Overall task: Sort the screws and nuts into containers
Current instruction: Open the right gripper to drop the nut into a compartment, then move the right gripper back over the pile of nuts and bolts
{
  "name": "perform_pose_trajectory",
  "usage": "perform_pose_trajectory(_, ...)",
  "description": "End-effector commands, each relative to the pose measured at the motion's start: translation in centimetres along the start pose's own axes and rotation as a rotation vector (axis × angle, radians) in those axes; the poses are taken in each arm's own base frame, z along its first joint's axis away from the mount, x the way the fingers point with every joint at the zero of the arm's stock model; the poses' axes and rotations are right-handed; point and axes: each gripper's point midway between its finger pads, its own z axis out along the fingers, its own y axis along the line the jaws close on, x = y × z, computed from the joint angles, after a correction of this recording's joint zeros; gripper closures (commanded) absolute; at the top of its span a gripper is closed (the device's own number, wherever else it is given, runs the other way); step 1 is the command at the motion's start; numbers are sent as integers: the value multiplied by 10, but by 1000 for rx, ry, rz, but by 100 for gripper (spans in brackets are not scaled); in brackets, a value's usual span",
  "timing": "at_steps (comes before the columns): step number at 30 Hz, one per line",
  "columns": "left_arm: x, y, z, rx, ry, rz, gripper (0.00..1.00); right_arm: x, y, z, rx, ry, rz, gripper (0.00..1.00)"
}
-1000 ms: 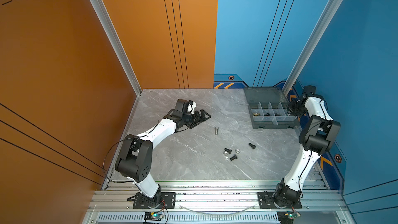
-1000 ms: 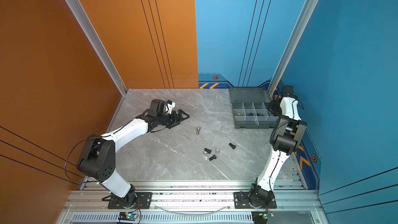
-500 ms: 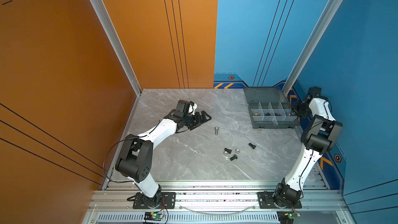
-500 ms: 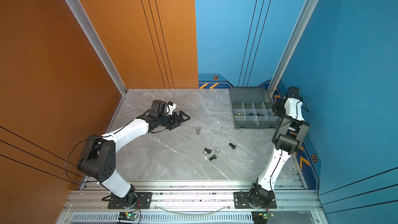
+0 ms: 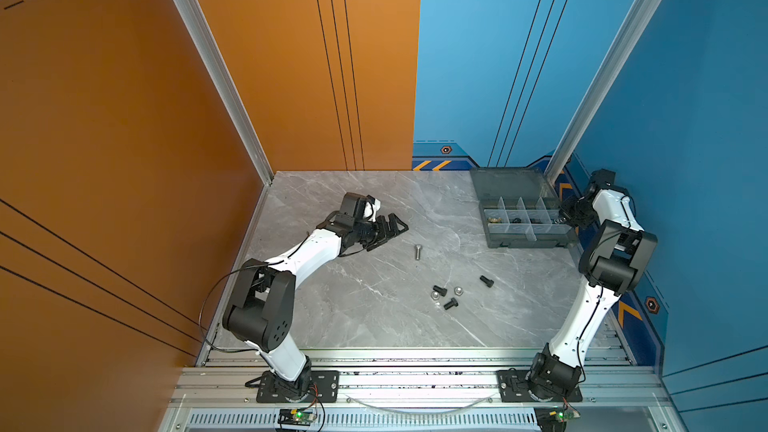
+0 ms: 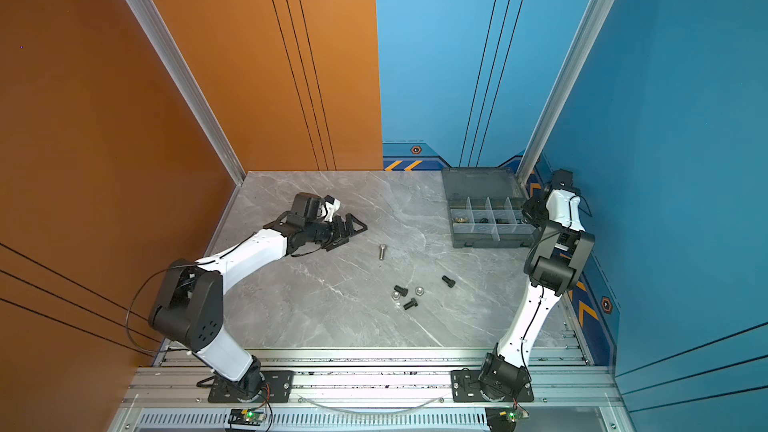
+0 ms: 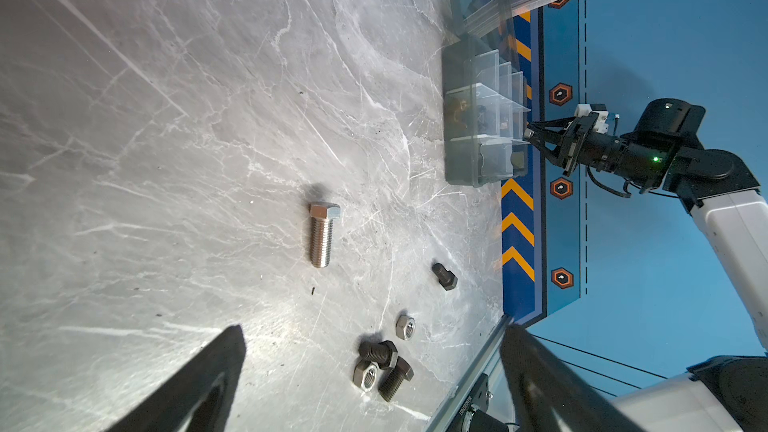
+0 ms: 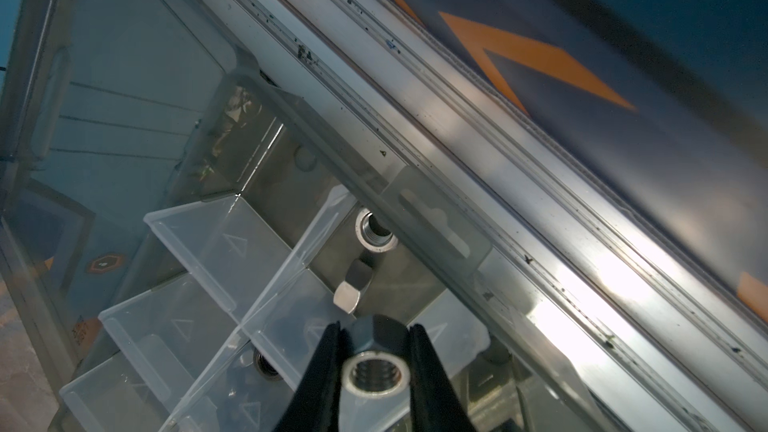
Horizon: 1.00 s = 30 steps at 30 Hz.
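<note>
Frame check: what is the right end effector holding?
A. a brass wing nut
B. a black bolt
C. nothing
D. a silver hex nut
D: the right wrist view shows the right end effector shut on a silver nut, poised over the box.

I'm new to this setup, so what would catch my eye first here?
The right end effector pinches a silver hex nut over the smoky organiser box in the far right corner of the table. Mid-table lie a long silver bolt, beside the open left end effector, and a huddle of black bolts and silver nuts.
</note>
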Motion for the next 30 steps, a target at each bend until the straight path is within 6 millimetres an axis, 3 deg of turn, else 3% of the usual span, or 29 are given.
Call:
perform_pose_trajectory(1,-2,-6,-1,9,-8,22,2,2,3,4,-8,19,5,72)
perform_pose_trajectory(12,-1,-5,-1,15,-7,23,2,2,6,-10,-47,28,-25,62)
perform_pose_trajectory(20,-3,-5,-5,11,-16,29,2,15,24,-54,-140,14,-108,61)
perform_pose_trajectory(23,-3,-5,-6,7,-20,31,2,29,40,-82,-199,-1,-170,61)
perform_pose_trajectory(30,-1,-2,-9,0,-25,40,2,104,69,-120,-301,64,-347,60)
